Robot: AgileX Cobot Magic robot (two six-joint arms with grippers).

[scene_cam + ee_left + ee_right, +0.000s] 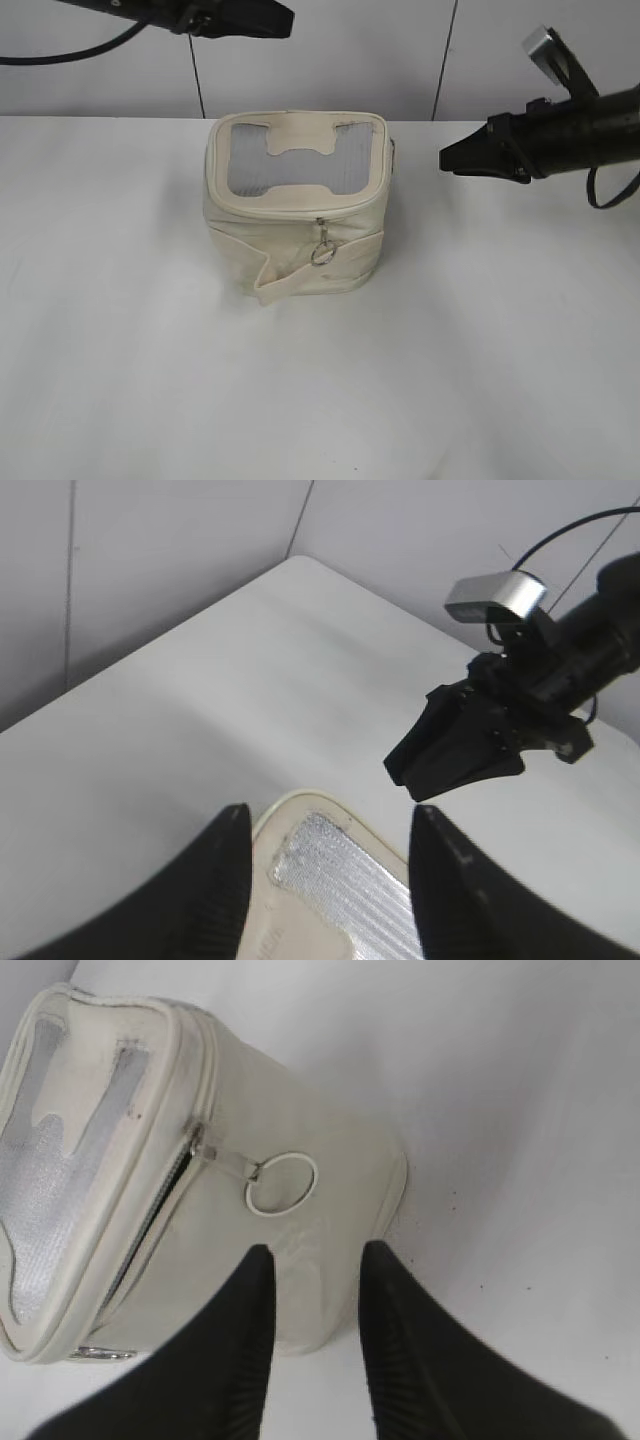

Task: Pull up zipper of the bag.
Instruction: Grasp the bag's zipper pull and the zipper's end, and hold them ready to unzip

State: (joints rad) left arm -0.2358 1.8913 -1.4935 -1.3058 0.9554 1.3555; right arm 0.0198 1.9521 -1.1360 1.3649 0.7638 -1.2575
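Observation:
The cream bag [290, 235] stands mid-table, its grey mesh top panel with the bone-shaped patch facing up. The zipper [321, 222] runs along the top rim, and a silver pull with a round ring [322, 253] hangs on the front. The same ring pull [281, 1182] lies on the bag's front [330, 1160] in the right wrist view, with a dark gap in the zip line beside it. My left gripper [283, 20] is open above the bag's back, and the bag's top corner [330, 870] shows between its fingers [330, 825]. My right gripper [446, 158] is open and empty, apart from the bag's right side [315, 1255].
The white table [120, 350] lies all around the bag. A light wall with vertical seams [190, 80] stands behind it. The right arm with its silver camera [495, 595] shows in the left wrist view.

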